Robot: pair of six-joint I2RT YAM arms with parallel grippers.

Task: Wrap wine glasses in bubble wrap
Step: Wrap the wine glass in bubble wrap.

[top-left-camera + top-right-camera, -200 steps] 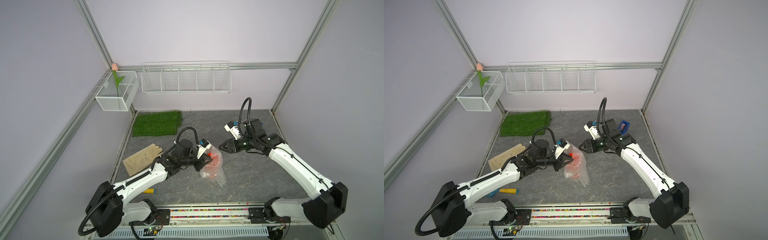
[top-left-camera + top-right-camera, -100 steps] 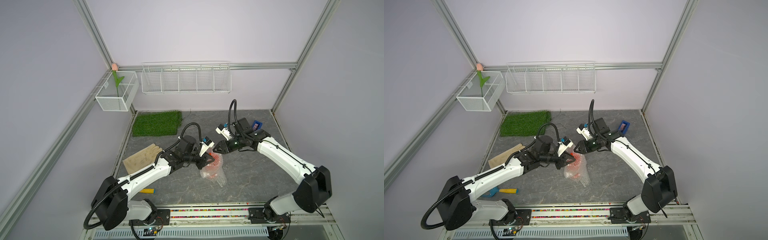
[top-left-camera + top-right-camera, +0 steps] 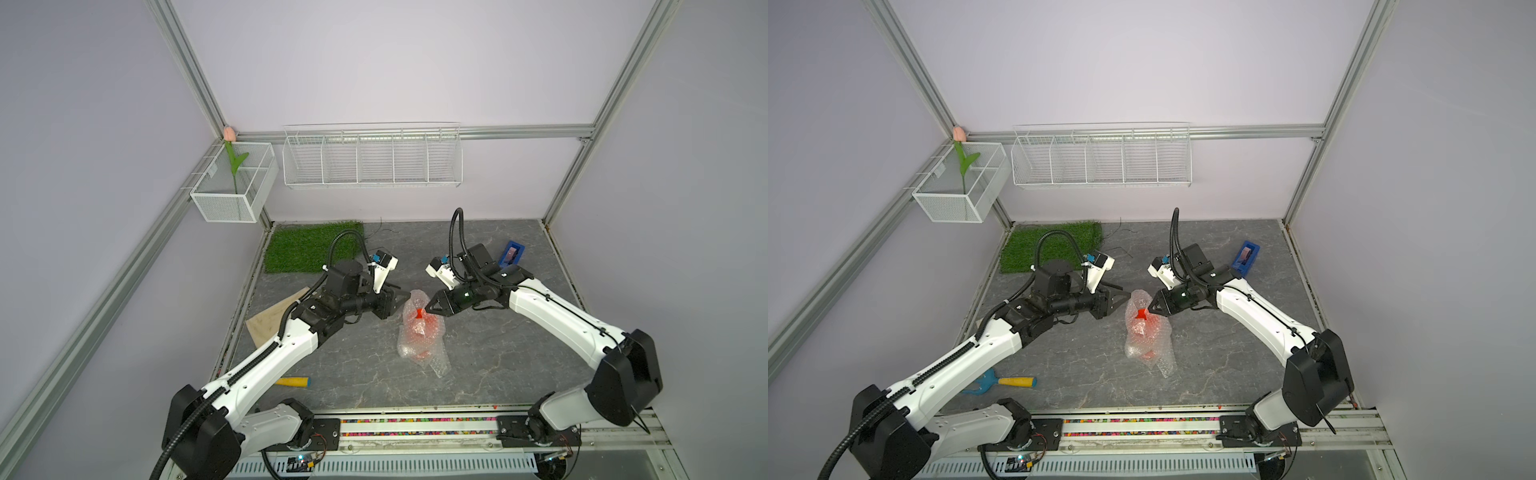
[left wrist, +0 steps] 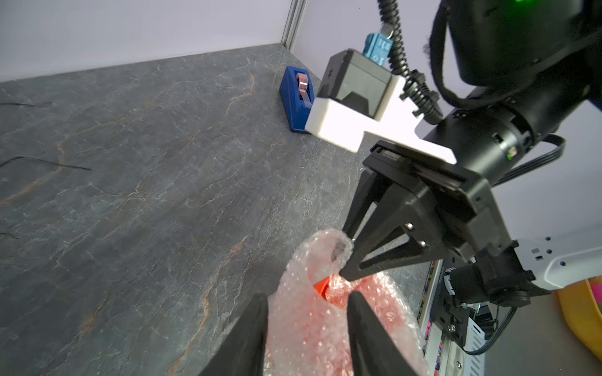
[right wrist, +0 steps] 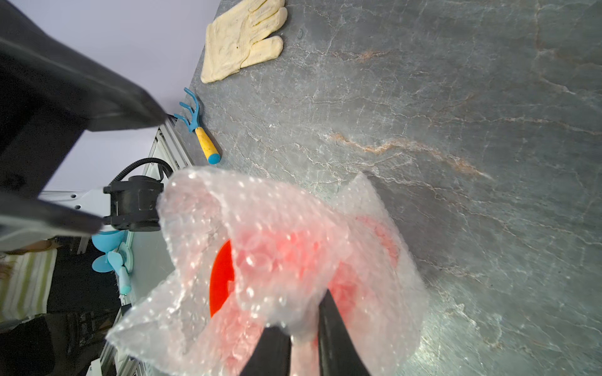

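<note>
Goblet [image 3: 419,312] sits mid-counter [image 3: 498,374], well clear of every edge, standing upright. It is loosely bundled in bubble wrap [image 3: 420,347], with a bare red edge peeking out at the top end. Right claw [image 3: 429,309] pinches a fold of wrap at that end. Left claw [image 4: 308,301] is spread, fingers just short of the bundle, not squeezing. Risk: only a thin film pinch holds it, so the wrap may slip free or spring open. A pull could drag or tip the goblet.
</note>
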